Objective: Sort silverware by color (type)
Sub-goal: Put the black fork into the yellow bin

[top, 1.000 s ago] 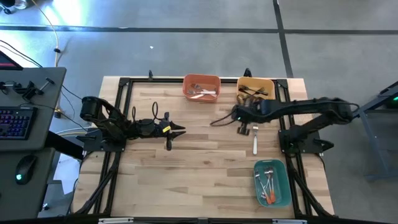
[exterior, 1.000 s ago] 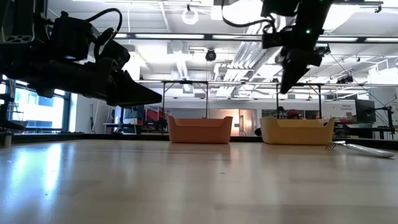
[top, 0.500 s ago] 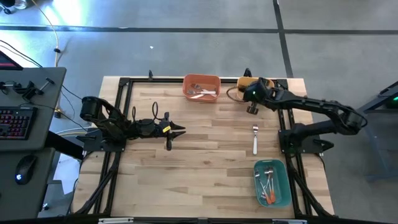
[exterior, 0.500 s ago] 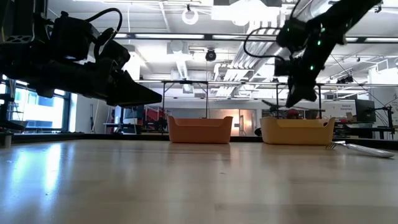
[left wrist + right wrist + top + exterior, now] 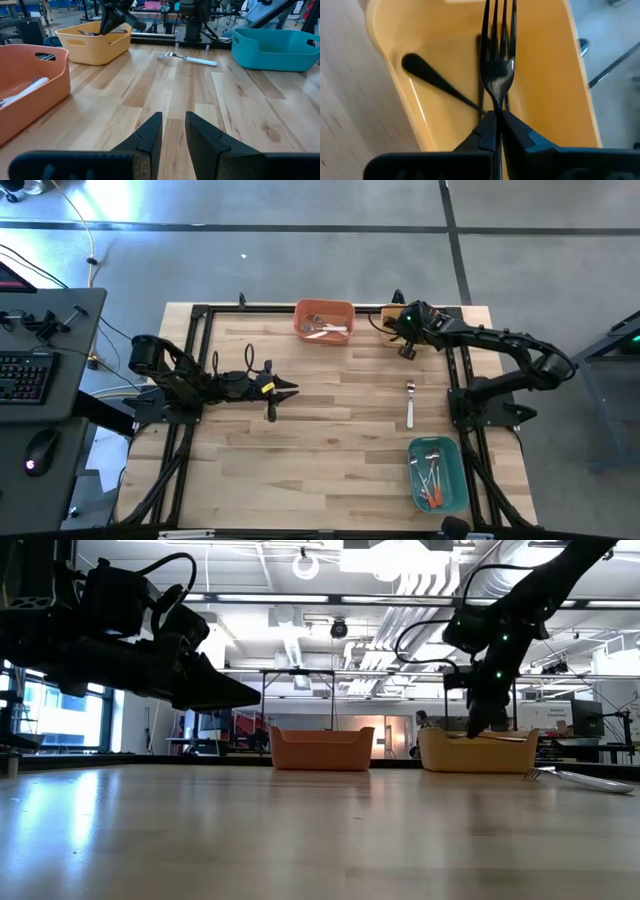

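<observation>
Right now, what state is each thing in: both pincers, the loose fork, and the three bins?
Right pincer: shut on black fork, over the yellow bin.
Left pincer: open, above the table, holding nothing.
White fork: lying flat on the table, unsorted.
Yellow bin: holds black cutlery.
Orange bin: holds white-handled cutlery.
Teal bin: holds several pieces, at least one red-orange.

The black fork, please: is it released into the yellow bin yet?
No: the right gripper is shut on the black fork, above the yellow bin.
</observation>
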`<move>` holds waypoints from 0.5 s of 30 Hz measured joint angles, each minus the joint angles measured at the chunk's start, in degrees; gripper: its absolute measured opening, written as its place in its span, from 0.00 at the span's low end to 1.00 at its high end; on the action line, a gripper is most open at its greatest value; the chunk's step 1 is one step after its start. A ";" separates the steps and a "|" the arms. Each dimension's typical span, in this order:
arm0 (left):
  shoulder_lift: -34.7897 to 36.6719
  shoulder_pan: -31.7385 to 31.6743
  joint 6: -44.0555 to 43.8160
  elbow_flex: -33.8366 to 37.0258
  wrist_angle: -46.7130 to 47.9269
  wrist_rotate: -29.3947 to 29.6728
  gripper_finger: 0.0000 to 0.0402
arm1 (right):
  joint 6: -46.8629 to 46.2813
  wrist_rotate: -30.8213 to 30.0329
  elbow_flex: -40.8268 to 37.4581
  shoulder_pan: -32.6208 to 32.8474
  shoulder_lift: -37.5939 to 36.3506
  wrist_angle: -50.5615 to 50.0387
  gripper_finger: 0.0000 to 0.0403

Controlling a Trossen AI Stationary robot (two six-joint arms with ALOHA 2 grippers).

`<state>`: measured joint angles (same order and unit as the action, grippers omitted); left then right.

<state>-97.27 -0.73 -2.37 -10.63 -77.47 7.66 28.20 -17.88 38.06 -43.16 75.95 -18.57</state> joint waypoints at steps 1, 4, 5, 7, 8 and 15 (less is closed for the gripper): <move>0.00 0.00 0.00 0.00 0.00 0.00 0.18 | -0.48 -0.07 0.00 0.00 0.46 -0.07 0.00; 0.00 -0.01 0.02 0.00 0.00 0.00 0.18 | -2.48 -0.64 0.00 0.00 1.05 -0.07 0.00; 0.00 0.00 0.02 0.00 0.00 0.00 0.18 | -2.71 -0.70 0.00 0.00 1.03 -0.13 0.00; 0.00 -0.01 0.02 0.00 0.01 0.00 0.18 | -3.63 -0.73 0.00 0.00 0.64 -0.35 0.00; 0.00 -0.01 0.02 0.00 0.02 0.00 0.18 | -4.47 -0.73 0.12 0.04 0.46 -0.41 0.00; 0.00 0.01 0.02 0.00 0.04 0.02 0.18 | -9.97 -0.78 3.21 0.83 0.45 -2.71 0.00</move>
<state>-97.27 -0.72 -2.35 -10.64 -77.43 7.68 18.23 -18.65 41.28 -42.33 76.40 -21.28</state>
